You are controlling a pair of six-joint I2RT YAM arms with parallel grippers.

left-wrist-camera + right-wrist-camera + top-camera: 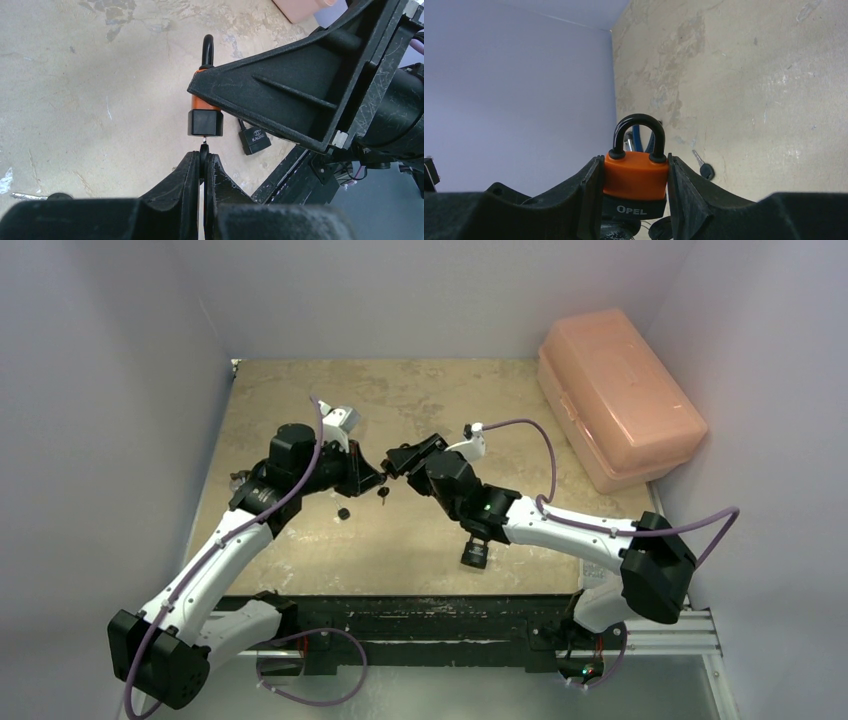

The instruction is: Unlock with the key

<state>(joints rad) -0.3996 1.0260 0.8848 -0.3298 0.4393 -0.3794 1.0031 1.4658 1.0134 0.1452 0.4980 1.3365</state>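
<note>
Padlock (636,175), right wrist view: orange body, black base, shackle closed and pointing up, above the table (774,100).
Right claw (634,167): half-open, clamped on the padlock's two sides.
Spare key (704,169): lying on the table beyond.
Key (204,149), left wrist view: blade meets the underside of the padlock's black base.
Left claw (202,162): pinched shut on the key's head.
Second padlock (255,140): black, flat on the table.
Overhead view: both claws meet over mid-table; pink box (620,395) at far right.
</note>
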